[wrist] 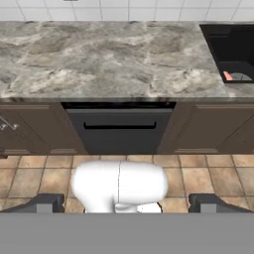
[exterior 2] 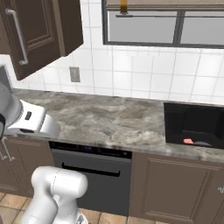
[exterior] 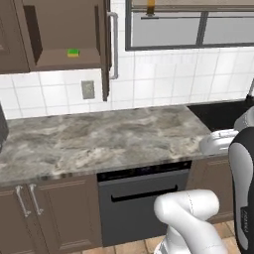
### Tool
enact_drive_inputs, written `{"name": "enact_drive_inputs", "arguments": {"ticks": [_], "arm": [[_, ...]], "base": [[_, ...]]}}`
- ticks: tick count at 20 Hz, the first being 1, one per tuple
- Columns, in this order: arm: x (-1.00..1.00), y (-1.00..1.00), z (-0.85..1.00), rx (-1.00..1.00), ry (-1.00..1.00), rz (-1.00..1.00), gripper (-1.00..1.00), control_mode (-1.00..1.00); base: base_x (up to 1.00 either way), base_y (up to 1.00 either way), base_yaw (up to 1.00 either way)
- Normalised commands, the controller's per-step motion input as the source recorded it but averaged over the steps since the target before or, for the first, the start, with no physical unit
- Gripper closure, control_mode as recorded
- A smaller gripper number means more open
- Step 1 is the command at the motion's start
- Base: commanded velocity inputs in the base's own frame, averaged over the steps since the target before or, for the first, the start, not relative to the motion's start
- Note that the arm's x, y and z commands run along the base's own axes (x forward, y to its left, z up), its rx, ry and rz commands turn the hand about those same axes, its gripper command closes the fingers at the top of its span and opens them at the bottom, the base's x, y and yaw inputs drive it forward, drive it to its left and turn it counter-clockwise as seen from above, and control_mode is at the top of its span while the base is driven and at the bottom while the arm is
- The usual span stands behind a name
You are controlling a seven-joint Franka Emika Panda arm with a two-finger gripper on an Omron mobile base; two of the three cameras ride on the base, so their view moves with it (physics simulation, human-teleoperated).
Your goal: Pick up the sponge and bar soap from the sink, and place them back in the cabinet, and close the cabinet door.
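The grey marbled stone tabletop (exterior: 99,139) runs along the white tiled wall, its veined surface bare over the dishwasher. At its right end the black rectangular recessed sink (exterior 2: 192,118) is set into it, and the small salmon-pink rounded bar soap (exterior 2: 188,141) lies on the basin floor. Up in the open dark brown wooden cabinet (exterior: 30,44), the brown shelf (exterior: 54,59) carries the small green-topped sponge (exterior: 73,52).

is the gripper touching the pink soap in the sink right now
Apart. In the hand view the gripper is over the floor in front of the counter, while the soap lies far off in the sink, with counter and cabinet fronts between them.
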Motion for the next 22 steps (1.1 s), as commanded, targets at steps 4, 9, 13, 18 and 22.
{"name": "enact_drive_inputs", "arguments": {"ticks": [4,9,13,18,22], "arm": [[0.0,0.0,0.0,0.0,0.0,0.0,-1.0,1.0],[0.0,0.0,0.0,0.0,0.0,0.0,-1.0,1.0],[0.0,0.0,0.0,0.0,0.0,0.0,-1.0,1.0],[0.0,0.0,0.0,0.0,0.0,0.0,-1.0,1.0],[0.0,0.0,0.0,0.0,0.0,0.0,-1.0,1.0]], "base": [[0.01,-0.69,0.0],[0.02,-0.73,0.0],[0.12,-0.73,0.0],[0.23,-0.72,0.0],[0.31,-0.72,0.0]]}}
